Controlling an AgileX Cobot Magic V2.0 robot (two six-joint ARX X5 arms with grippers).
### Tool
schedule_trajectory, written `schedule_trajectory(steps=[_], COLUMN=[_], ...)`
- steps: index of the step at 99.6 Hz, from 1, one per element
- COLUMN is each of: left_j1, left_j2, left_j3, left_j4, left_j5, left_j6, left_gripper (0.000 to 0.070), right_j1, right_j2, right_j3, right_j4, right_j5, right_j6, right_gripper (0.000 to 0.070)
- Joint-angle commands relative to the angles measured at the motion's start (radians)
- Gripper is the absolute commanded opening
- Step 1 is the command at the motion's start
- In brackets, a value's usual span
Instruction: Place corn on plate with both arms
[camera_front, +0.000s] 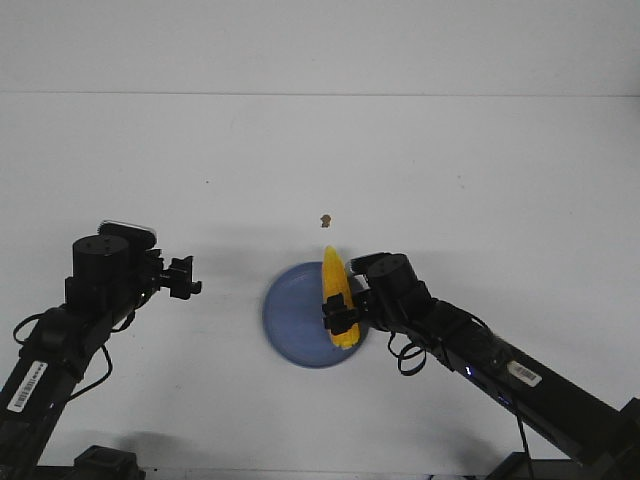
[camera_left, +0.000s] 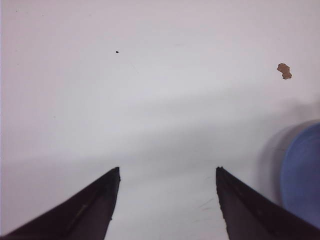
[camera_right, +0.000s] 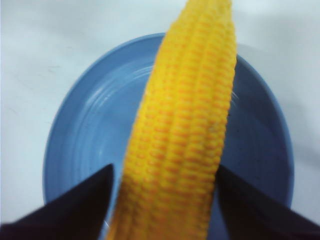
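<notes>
The yellow corn (camera_front: 336, 295) lies lengthwise over the right part of the periwinkle-blue plate (camera_front: 292, 322), its pointed end past the far rim. My right gripper (camera_front: 340, 316) is opening around the corn near its thick end. In the right wrist view the corn (camera_right: 185, 125) fills the space between the two dark fingers of the right gripper (camera_right: 165, 172), with the plate (camera_right: 85, 140) beneath. My left gripper (camera_front: 188, 278) is open and empty, to the left of the plate. In the left wrist view the left gripper (camera_left: 167, 172) has only bare table between its fingers, and the plate's edge (camera_left: 305, 175) shows at one side.
A tiny brown speck (camera_front: 324, 221) lies on the white table just beyond the plate; it also shows in the left wrist view (camera_left: 284, 71). A small dark dot (camera_front: 208, 181) sits further back left. The table's far edge meets a white wall.
</notes>
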Motion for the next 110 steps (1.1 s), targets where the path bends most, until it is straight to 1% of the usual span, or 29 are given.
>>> schedule_trajectory(steps=[1,6,22,37,44,56,69,82,94,110], left_j1=[-0.002,-0.002,-0.002,-0.002,-0.002,-0.002,-0.002,-0.001,-0.001,-0.001], left_j2=[0.011,0.011,0.011,0.010,0.010,0.010,0.009,0.007,-0.011,-0.100], left_j3=[0.010,0.010,0.010,0.010,0.010,0.010,0.010,0.010,0.009,-0.024], left_j4=[0.002,0.002,0.002,0.003,0.010,0.023,0.033,0.030,0.036,0.087], left_j5=[-0.002,-0.002,-0.002,-0.002,-0.002,-0.002,-0.002,-0.002,-0.002,-0.002], left_j6=[0.005,0.005,0.005,0.005,0.005,-0.021,-0.023,-0.045,-0.048,-0.051], left_gripper=[0.0393,0.0393,0.0393,0.0380,0.0380,0.0381,0.0381,0.0381,0.0381,0.0380], right_j1=[0.009,0.009,-0.002,-0.053,-0.105,-0.229,-0.373,-0.513,-0.613,-0.681], right_j2=[0.021,0.021,0.011,-0.045,-0.089,-0.198,-0.337,-0.467,-0.574,-0.728], right_j3=[0.012,0.012,0.013,0.013,0.013,0.013,0.012,0.011,0.000,-0.072], right_j4=[0.008,0.012,0.046,0.087,0.092,0.064,0.003,-0.082,-0.144,-0.148], right_j5=[0.003,0.004,0.017,0.026,0.026,0.042,0.086,0.109,0.111,0.112], right_j6=[-0.012,-0.012,-0.017,-0.070,-0.098,-0.188,-0.303,-0.379,-0.386,-0.391], right_gripper=[0.0558,0.0572,0.0573,0.0572,0.0572,0.0572,0.0572,0.0572,0.0572,0.0572])
